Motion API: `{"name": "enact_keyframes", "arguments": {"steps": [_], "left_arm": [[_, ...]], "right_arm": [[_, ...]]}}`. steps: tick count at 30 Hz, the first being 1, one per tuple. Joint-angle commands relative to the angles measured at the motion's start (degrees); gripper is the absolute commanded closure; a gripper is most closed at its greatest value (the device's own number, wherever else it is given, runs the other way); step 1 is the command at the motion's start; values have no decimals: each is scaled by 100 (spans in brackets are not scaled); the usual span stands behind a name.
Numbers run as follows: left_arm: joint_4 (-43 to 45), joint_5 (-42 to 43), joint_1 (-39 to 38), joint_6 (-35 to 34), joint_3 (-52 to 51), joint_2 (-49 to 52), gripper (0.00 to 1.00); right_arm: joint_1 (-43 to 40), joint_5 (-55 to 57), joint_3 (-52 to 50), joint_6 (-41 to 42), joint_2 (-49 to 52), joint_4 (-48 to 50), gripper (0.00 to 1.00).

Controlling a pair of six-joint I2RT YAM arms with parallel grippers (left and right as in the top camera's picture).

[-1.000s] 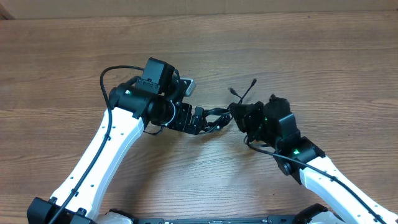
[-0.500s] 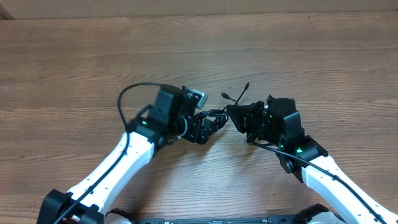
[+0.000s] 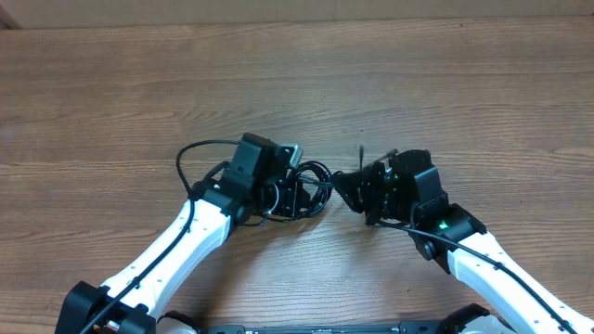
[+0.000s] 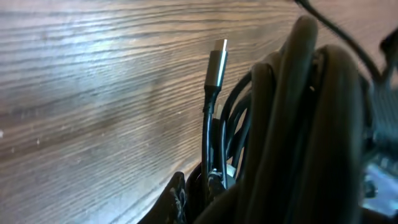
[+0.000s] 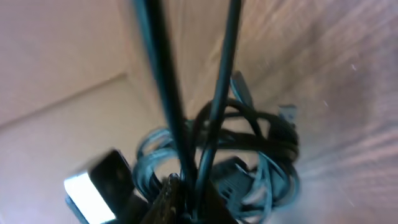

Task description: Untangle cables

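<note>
The cables [image 3: 318,176] are a small black coil held above the wooden table, stretched between my two grippers. My left gripper [image 3: 299,197] is shut on the coil's left side. Its wrist view shows thick black loops [image 4: 311,124] filling the right, a thin cord pinched at the gripper [image 4: 196,193], and a metal-tipped plug [image 4: 217,59] standing up. My right gripper [image 3: 345,186] is shut on the cables from the right. In its view two black strands [image 5: 163,93] rise from the gripper [image 5: 189,190], with the coil [image 5: 261,146] behind. Loose plug ends [image 3: 362,151] stick up near it.
The left arm's own thicker black wire [image 3: 190,153] loops out beside its wrist. The table's far edge [image 3: 278,14] runs along the top of the overhead view. The left gripper's body [image 5: 102,186] shows close to my right gripper.
My left gripper went from open to shut on the coil after swinging right toward it. The coil pulled slightly left. The right gripper stayed shut and shifted a little left.
</note>
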Motion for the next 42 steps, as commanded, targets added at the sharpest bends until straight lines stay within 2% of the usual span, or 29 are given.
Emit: {"name": "enact_keyframes", "arguments": {"steps": [1, 4, 7, 10, 13, 17, 19, 21, 22, 24, 29, 31, 37, 42], "left_arm": [[7, -619, 787, -874, -28, -46, 96], [389, -319, 844, -866, -26, -46, 96], [890, 356, 828, -748, -26, -46, 96], [1150, 1058, 828, -199, -26, -46, 96], [1025, 1231, 828, 367, -26, -46, 96], [658, 1235, 868, 1307, -26, -46, 96], [376, 1165, 911, 1561, -11, -46, 96], [-48, 1054, 973, 1714, 59, -46, 96], [-317, 1056, 1003, 1864, 120, -46, 96], [-935, 1045, 1032, 2297, 299, -46, 96], [-2789, 1091, 1029, 3508, 1104, -46, 96], [-3163, 1091, 1025, 3738, 1303, -46, 96], [-3665, 1287, 1025, 4201, 1534, -46, 96], [-3998, 1552, 1025, 4610, 1534, -46, 96]], "right_arm": [[-149, 247, 66, -221, -7, -313, 96], [-79, -7, 66, -457, -7, -308, 96], [37, -103, 66, -492, -7, -308, 96], [116, 22, 66, -573, -7, -273, 96], [127, -2, 66, -922, -7, -251, 96], [127, -4, 66, -1825, -7, -426, 71], [125, 2, 66, -2708, -7, -461, 58], [127, -4, 66, -3593, -7, -461, 35], [127, -46, 66, -4041, -7, -459, 27], [127, -306, 66, -4966, -7, -415, 20], [127, -1108, 68, -6896, -7, -214, 13], [127, -1480, 68, -7331, -7, 2, 8], [127, -2448, 68, -8253, -7, 682, 6], [127, -2616, 68, -8465, -7, 988, 9]]}}
